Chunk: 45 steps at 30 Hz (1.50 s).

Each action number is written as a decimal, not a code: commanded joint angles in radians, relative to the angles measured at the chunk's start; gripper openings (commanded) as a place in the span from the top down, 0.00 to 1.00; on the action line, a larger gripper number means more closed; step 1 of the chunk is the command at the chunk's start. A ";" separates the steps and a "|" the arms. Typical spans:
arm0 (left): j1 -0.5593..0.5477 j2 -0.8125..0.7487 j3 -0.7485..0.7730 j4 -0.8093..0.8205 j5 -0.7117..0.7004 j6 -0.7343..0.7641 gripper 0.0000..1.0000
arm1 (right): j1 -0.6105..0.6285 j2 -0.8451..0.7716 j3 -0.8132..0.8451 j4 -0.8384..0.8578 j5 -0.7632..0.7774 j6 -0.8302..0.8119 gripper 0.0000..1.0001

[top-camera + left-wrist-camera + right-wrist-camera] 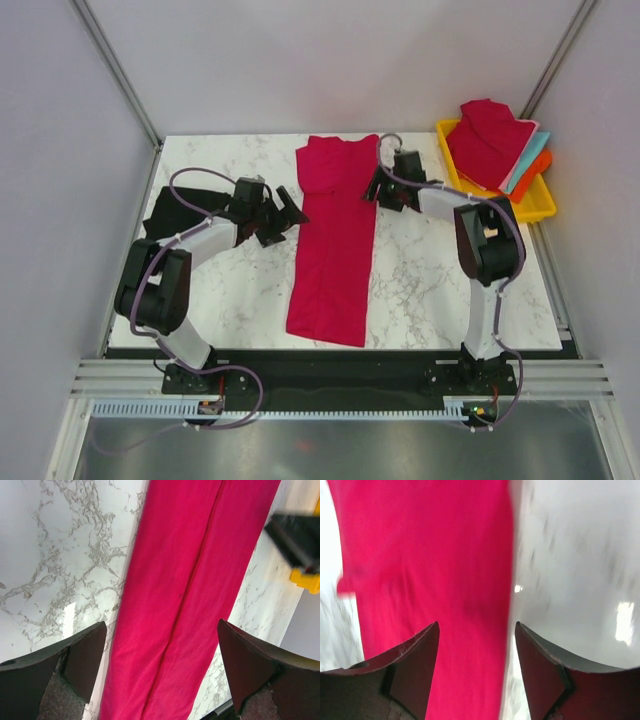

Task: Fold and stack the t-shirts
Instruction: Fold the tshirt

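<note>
Gaping wide with nothing between its fingers, the left gripper (291, 211) hovers just beside the left edge of the crimson t-shirt (335, 235), and its wrist view shows both dark fingertips (87, 650) spread apart above the cloth (200, 580) and the marble. The right gripper (376, 188) is also parted and holds nothing. It sits at the shirt's right edge near the upper end, and in its own blurred view the red cloth (430, 555) fills the left side under the left finger (417, 660), with bare marble under the other. Between the two grippers the crimson t-shirt lies flat on the marble table (430, 285) as a long narrow strip, its sides folded inward. It runs from the far edge of the table down toward the near edge, with a lengthwise crease showing along its middle in the left wrist view. A black t-shirt (160, 215) lies folded flat at the table's left edge, partly behind the left arm. At the far right corner a yellow tray (540, 208) holds a pile, with another crimson t-shirt (488, 140) on top and a teal t-shirt (530, 160) and an orange t-shirt (537, 178) peeking out beneath it.
</note>
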 commanded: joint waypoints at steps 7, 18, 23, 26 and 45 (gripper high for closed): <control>-0.046 -0.219 -0.105 -0.088 -0.044 0.082 0.06 | 0.159 -0.650 -0.664 -0.086 0.125 0.075 0.32; -0.141 -0.428 -0.413 -0.165 -0.088 0.092 0.11 | 0.498 -1.208 -1.103 -0.149 0.189 0.260 0.42; -0.176 -0.580 -0.530 -0.166 -0.045 0.076 0.14 | 0.651 -1.252 -1.135 -0.173 0.251 0.342 0.46; -0.182 -0.664 -0.590 -0.166 -0.030 0.044 0.15 | 0.737 -1.207 -1.127 -0.176 0.315 0.362 0.44; -0.271 -0.861 -0.731 -0.199 0.031 0.020 0.34 | 0.887 -1.003 -1.045 -0.153 0.383 0.385 0.92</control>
